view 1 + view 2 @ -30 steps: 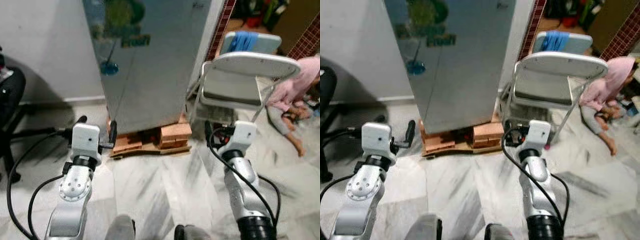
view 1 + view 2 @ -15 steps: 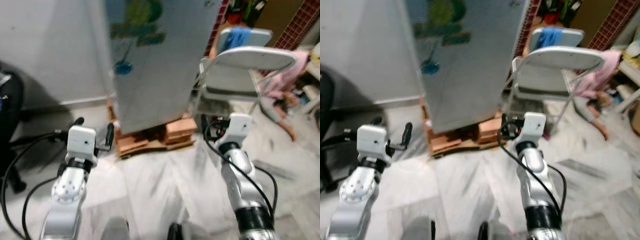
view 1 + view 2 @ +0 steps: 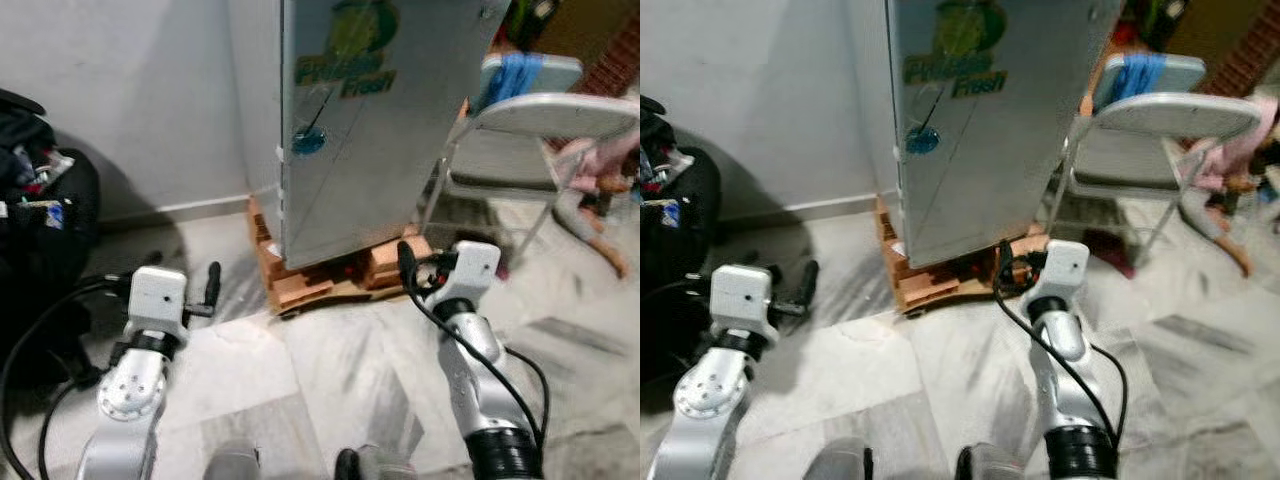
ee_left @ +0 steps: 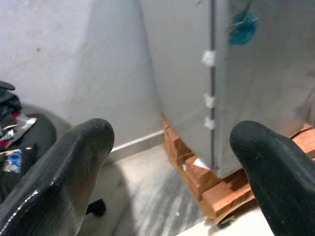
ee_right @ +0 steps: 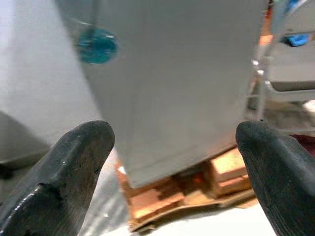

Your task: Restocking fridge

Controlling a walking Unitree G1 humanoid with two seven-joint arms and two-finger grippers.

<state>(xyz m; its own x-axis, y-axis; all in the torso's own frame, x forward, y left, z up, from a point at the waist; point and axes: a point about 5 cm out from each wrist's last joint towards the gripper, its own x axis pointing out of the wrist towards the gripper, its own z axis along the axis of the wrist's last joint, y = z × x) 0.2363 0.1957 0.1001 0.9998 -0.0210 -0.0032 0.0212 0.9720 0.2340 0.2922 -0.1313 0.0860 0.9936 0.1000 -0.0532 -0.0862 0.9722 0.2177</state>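
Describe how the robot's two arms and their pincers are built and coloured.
Both arms are silver metal tubes with round jointed segments. Each ends in a white boxy wrist block carrying two long black fingers: the left pincer and the right pincer. Black cables loop along both arms. The fingers have rounded, matte tips.

Fridge [image 3: 370,120] ahead on bricks [image 3: 330,280]; folding chair [image 3: 530,150] right

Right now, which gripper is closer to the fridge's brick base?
The right gripper: it hangs just in front of the bricks under the fridge. The left gripper is off to the side, over bare floor.
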